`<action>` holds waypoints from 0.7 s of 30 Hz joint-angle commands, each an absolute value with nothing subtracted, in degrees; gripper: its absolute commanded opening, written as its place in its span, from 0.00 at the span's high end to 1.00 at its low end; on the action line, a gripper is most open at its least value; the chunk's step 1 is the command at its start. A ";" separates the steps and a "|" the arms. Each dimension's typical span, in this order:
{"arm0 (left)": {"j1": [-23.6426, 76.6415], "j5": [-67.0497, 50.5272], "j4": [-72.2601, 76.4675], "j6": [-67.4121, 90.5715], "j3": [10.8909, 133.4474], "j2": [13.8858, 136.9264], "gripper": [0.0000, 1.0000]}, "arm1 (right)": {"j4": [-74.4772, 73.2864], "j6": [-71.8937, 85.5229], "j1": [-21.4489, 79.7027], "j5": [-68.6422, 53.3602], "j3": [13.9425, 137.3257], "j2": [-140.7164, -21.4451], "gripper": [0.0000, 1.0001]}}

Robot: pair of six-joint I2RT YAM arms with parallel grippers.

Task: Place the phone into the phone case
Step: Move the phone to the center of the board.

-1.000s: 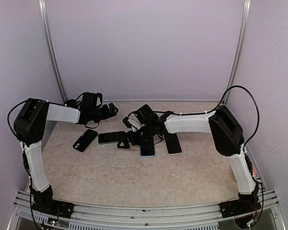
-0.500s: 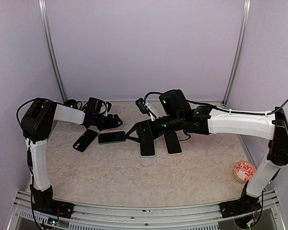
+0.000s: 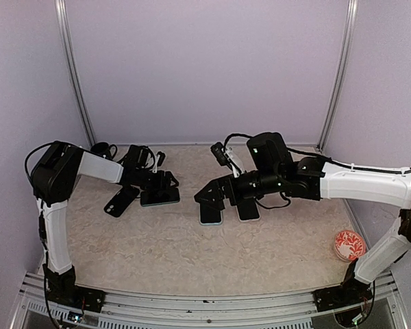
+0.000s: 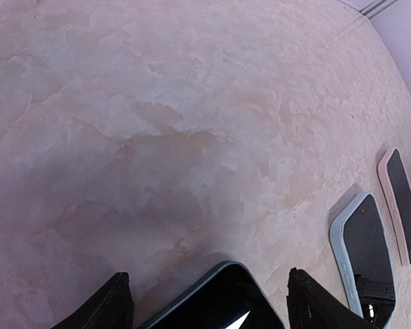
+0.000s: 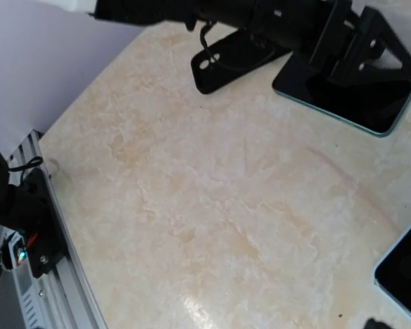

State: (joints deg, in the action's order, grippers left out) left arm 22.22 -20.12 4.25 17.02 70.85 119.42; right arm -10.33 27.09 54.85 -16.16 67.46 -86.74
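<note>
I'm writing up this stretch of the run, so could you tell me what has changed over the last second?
The left gripper has come down over the dark phone, fingers either side of it. The right arm has stretched out, uncovering a red patterned disc; the right gripper hangs open above the light-rimmed phone. The phones and black case stayed put.

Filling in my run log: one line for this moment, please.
left gripper: straddling phone, not clamped | right gripper: open, over cased phone | black case: empty

Dark phone (image 3: 159, 197) flat on table, black case (image 3: 120, 201) just left (empty).
</note>
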 commanded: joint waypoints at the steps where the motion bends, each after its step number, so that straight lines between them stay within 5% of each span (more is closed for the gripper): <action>1: 23.21 -21.83 -0.45 18.33 65.76 118.37 0.25 | -9.65 28.03 54.76 -15.58 65.64 -83.99 0.01; 14: 29.10 -20.72 8.55 24.37 51.33 107.95 0.26 | -9.93 27.09 54.76 -15.02 64.50 -81.10 0.01; 21: 30.27 -16.04 7.40 24.07 54.28 109.48 0.23 | -9.67 26.89 54.76 -14.75 63.15 -80.13 0.01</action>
State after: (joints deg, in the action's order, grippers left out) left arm 30.11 -19.14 11.09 23.14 52.58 107.42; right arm -10.39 27.29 54.85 -15.38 64.31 -81.84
